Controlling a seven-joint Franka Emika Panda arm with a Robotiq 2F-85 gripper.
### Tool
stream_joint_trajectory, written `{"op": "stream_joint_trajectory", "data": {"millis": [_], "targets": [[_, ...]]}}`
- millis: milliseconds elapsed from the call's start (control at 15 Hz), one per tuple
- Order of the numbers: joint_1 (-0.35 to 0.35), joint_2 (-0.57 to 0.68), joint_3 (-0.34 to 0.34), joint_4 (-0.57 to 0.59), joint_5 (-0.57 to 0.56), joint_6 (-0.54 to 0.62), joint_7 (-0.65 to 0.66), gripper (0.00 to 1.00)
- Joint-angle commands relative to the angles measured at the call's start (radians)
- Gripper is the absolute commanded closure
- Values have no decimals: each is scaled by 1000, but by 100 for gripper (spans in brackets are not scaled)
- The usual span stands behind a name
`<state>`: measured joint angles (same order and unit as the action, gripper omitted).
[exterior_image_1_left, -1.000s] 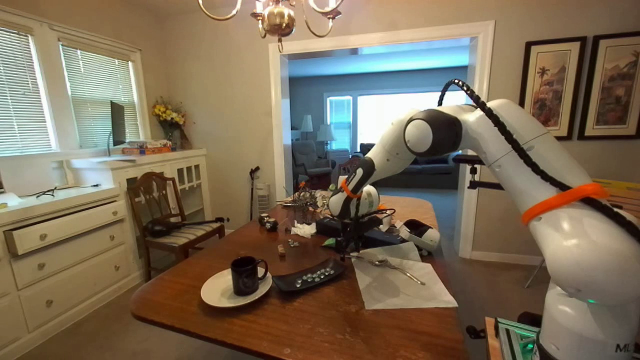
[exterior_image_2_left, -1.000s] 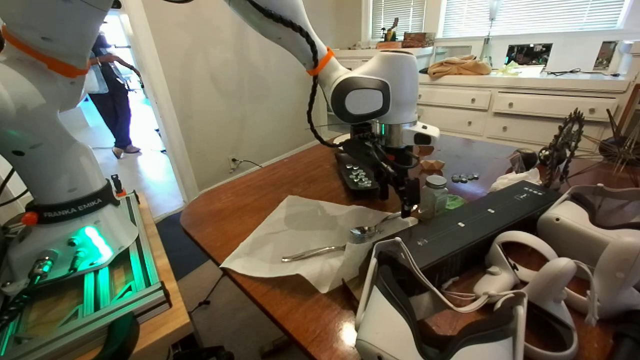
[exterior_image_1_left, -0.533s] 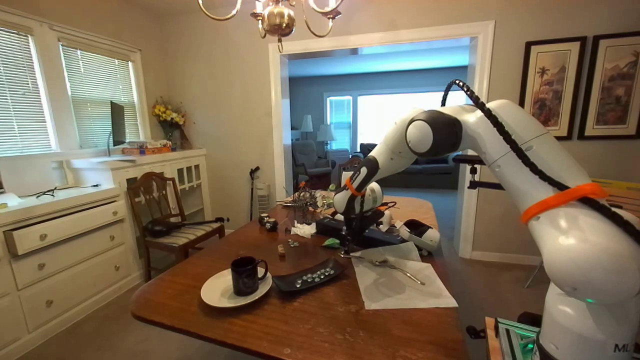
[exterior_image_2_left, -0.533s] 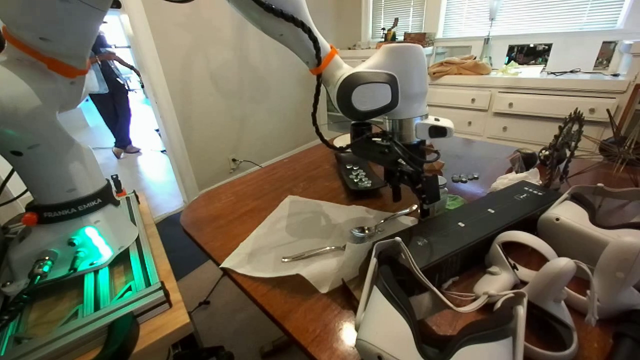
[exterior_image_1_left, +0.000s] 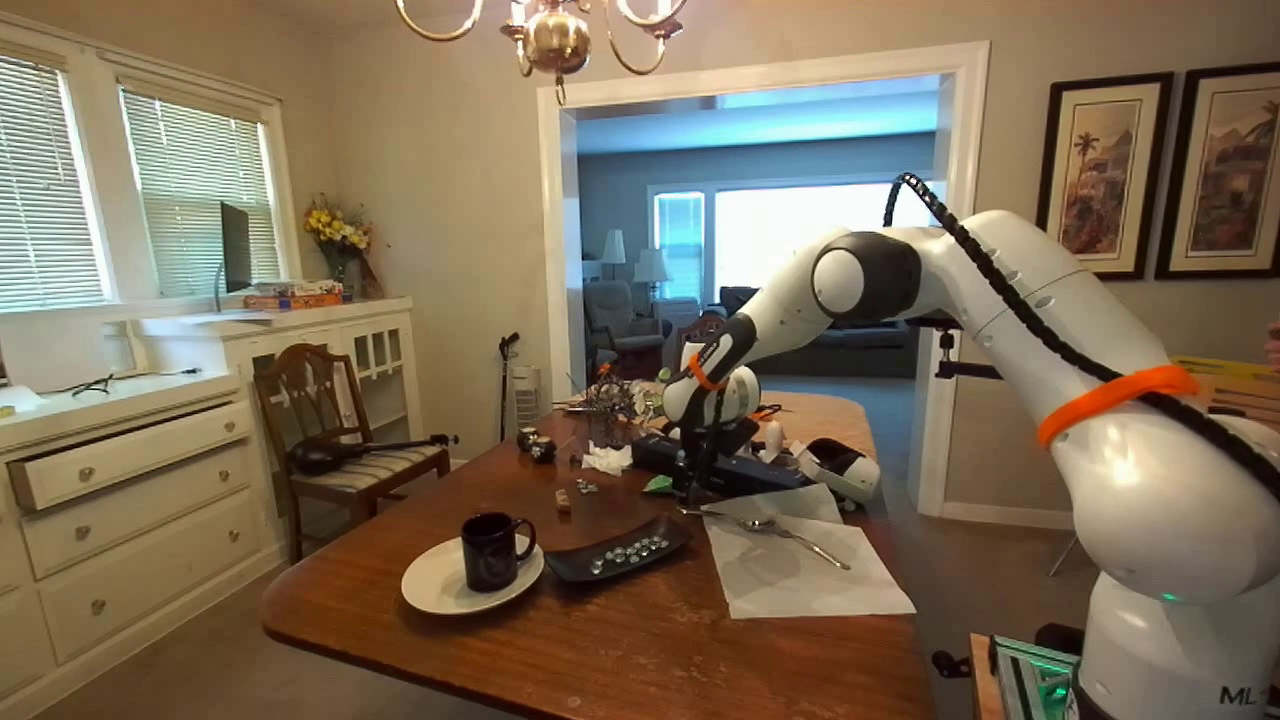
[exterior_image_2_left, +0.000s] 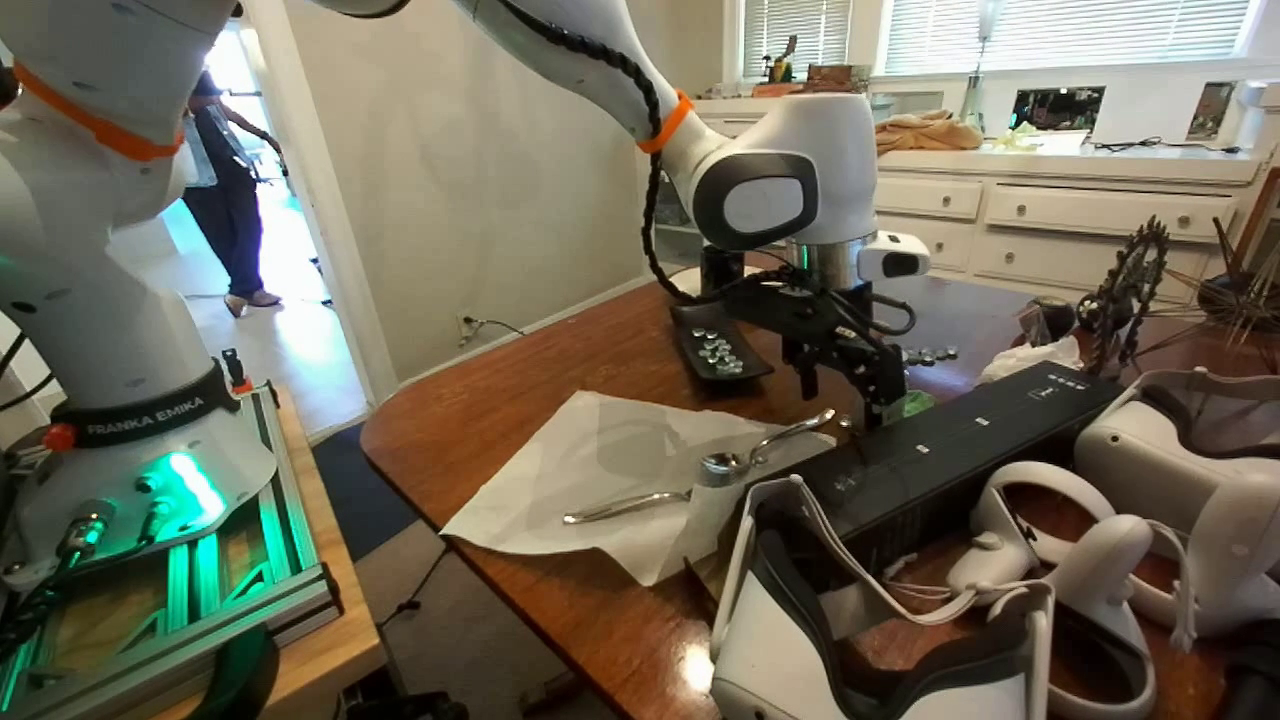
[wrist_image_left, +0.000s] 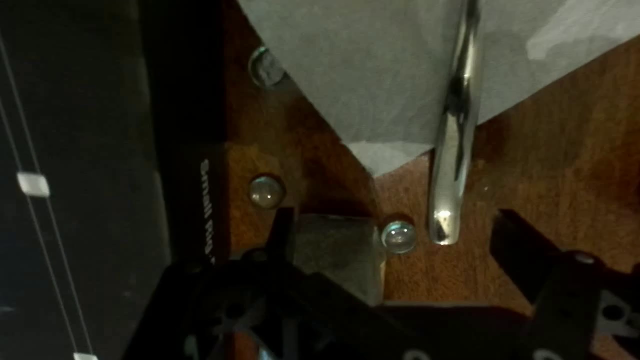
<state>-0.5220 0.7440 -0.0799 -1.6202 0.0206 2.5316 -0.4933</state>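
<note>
My gripper (wrist_image_left: 395, 222) is released, its fingers (wrist_image_left: 520, 250) standing wide apart with nothing clasped between them. In the wrist view the tip of a silver utensil handle (wrist_image_left: 451, 165) lies in line with the gap between them, and the handle runs out ahead of me over a sheet of white paper (wrist_image_left: 380, 75), whose nearest corner points back toward that gap. Just beside the handle's tip, also in line with my gap, sits a clear glass bead (wrist_image_left: 398, 237). Next to the bead, close by one finger, is a greyish square-edged thing (wrist_image_left: 335, 247); my tool covers part of it, so I cannot tell what it is, nor whether that finger touches it. A second bead (wrist_image_left: 266, 191) shows just ahead of the same finger, and a third bead (wrist_image_left: 265, 67) farther ahead, at the paper's edge. Along that flank of mine stretches a long black box (exterior_image_2_left: 960, 448), and on its far side from me lies a white headset (exterior_image_2_left: 765, 655). Off my opposite flank, in both exterior views, a black tray (exterior_image_1_left: 572, 567) holds more clear beads (exterior_image_1_left: 628, 552); farther from me than the tray, a dark mug (exterior_image_1_left: 488, 553) stands on a white plate (exterior_image_1_left: 425, 585). Beneath my fingers is the brown wooden table (exterior_image_2_left: 500, 400), on which the box and tray also rest.
</note>
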Motion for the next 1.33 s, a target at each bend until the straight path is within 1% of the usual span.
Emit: {"op": "stream_joint_trajectory", "data": {"millis": [0, 200, 333, 400, 733, 867, 933, 1000, 1067, 1267], "targets": [[-40, 73, 47, 86, 20, -26, -80, 0], [-47, 99, 76, 105, 16, -42, -125, 0], [-32, 95, 81, 92, 11, -50, -129, 0], [-30, 80, 87, 68, 12, -45, -140, 0], [1, 35, 58, -10, 2, -23, -102, 0], [-2, 13, 52, -39, 11, -36, -89, 0], [-13, 2, 54, -53, 26, -53, -77, 0], [-25, -7, 59, -69, 39, -46, -76, 0], [-57, -4, 78, -66, 70, -56, -96, 0], [-114, 1, 102, -61, 139, -56, -133, 0]]}}
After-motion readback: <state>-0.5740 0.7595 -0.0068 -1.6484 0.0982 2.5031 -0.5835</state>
